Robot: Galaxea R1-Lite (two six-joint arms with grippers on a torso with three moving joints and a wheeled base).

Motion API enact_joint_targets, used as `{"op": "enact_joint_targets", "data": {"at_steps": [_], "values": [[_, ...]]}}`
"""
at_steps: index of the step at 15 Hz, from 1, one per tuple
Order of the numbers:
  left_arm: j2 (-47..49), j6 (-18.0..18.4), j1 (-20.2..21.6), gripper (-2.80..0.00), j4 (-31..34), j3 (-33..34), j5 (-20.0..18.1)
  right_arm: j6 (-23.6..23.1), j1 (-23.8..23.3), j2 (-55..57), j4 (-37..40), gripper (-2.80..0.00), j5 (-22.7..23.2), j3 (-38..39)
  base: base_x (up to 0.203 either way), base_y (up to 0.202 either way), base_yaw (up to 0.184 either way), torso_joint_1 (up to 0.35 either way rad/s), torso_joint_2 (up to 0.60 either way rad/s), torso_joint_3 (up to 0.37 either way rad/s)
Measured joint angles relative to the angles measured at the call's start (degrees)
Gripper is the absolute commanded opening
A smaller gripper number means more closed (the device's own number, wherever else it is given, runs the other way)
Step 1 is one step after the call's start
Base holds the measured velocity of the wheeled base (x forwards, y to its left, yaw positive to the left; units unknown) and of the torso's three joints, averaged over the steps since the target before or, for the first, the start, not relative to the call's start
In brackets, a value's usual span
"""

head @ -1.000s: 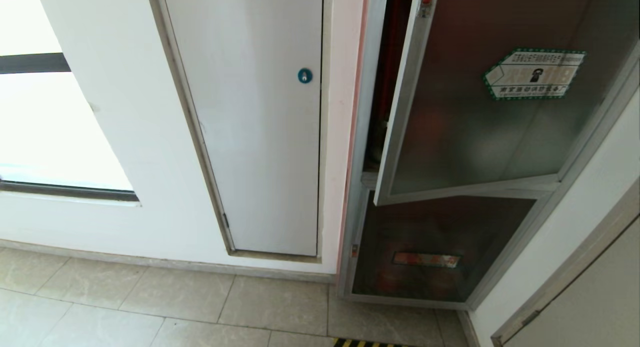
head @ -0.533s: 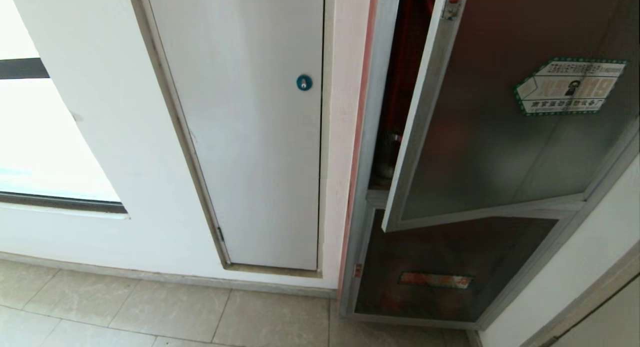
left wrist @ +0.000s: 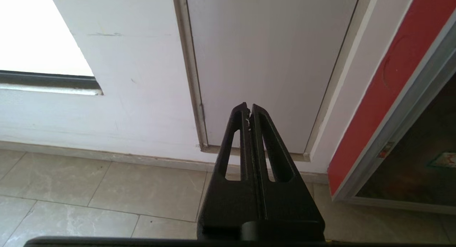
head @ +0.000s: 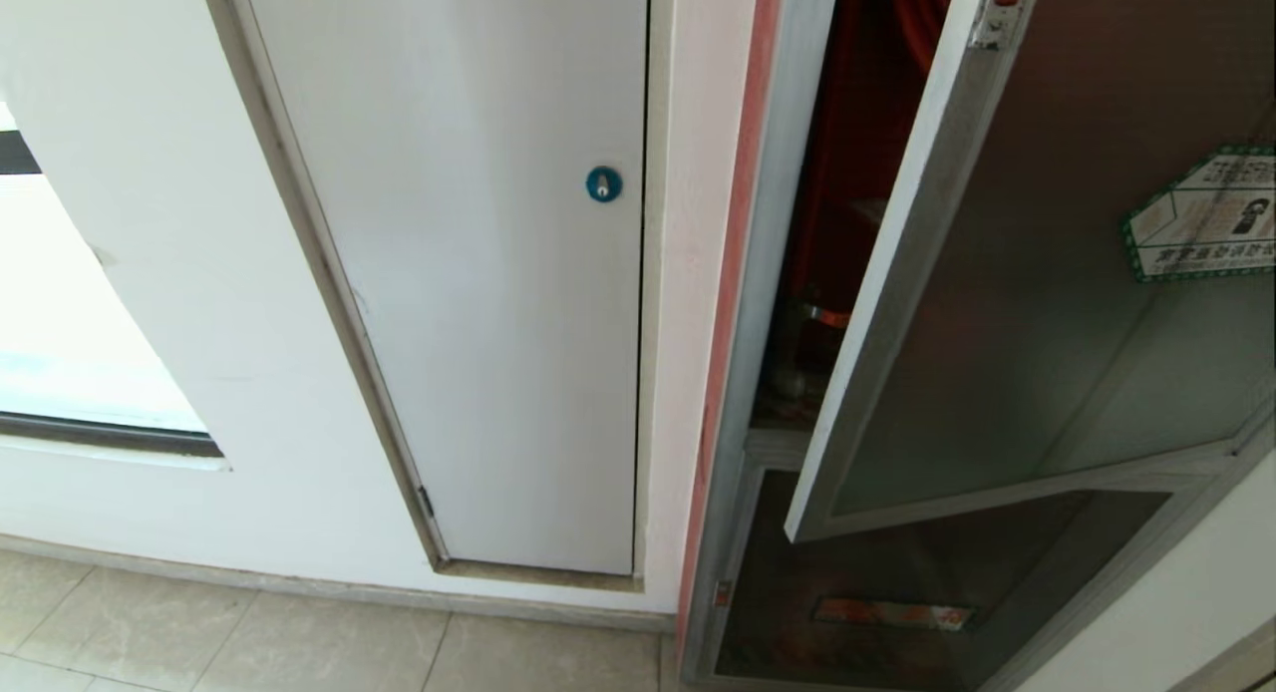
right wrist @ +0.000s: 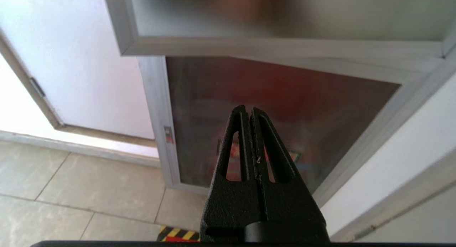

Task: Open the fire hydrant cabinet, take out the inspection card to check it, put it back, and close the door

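The fire hydrant cabinet [head: 743, 453] fills the right of the head view, its silver frame edged in red. Its upper glass door [head: 997, 303] stands ajar, swung out at its left edge, and carries a green-bordered sticker [head: 1206, 218]. Red interior [head: 857, 124] shows through the gap. The inspection card is out of view. Neither arm appears in the head view. My left gripper [left wrist: 249, 106] is shut and empty, pointing at the white panel door's foot. My right gripper [right wrist: 249, 108] is shut and empty, in front of the lower glass panel [right wrist: 285, 108], below the open door's bottom rail [right wrist: 278, 47].
A white panel door [head: 478, 273] with a blue lock [head: 603, 183] sits left of the cabinet. A window [head: 60, 323] lies at far left. Beige floor tiles [left wrist: 89, 190] run along the wall, with a yellow-black striped strip [right wrist: 178, 234] near my base. A white wall [right wrist: 402, 158] stands right.
The whole head view has shifted: the wall and cabinet appear larger and lower right, so the camera has come closer. The door's gap looks wider. No arm moved.
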Motion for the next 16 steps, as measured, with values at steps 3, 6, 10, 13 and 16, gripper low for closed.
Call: {"op": "enact_joint_targets", "data": {"at_steps": [3, 6, 10, 13, 16], "values": [[0.0, 0.0, 0.0, -2.8, 0.0, 0.0, 0.0, 0.0, 0.0, 0.0, 0.0, -2.8, 0.0, 0.0, 0.198, 0.0, -0.001, 0.002, 0.0, 0.003], [0.0, -0.1, 0.0, -2.8, 0.0, 0.0, -0.1, 0.0, 0.0, 0.0, 0.0, -2.8, 0.0, 0.0, 0.107, 0.0, 0.002, 0.006, 0.0, 0.002], [0.0, -0.1, 0.0, -2.8, 0.0, 0.0, -0.1, 0.0, 0.0, 0.0, 0.0, -2.8, 0.0, 0.0, 0.0, 0.0, 0.0, 0.0, 0.0, 0.0], [0.0, -0.1, 0.0, -2.8, 0.0, 0.0, -0.1, 0.0, 0.0, 0.0, 0.0, -2.8, 0.0, 0.0, 0.0, 0.0, 0.0, 0.0, 0.0, 0.0], [0.0, -0.1, 0.0, -2.8, 0.0, 0.0, -0.1, 0.0, 0.0, 0.0, 0.0, -2.8, 0.0, 0.0, 0.0, 0.0, 0.0, 0.0, 0.0, 0.0]]}}
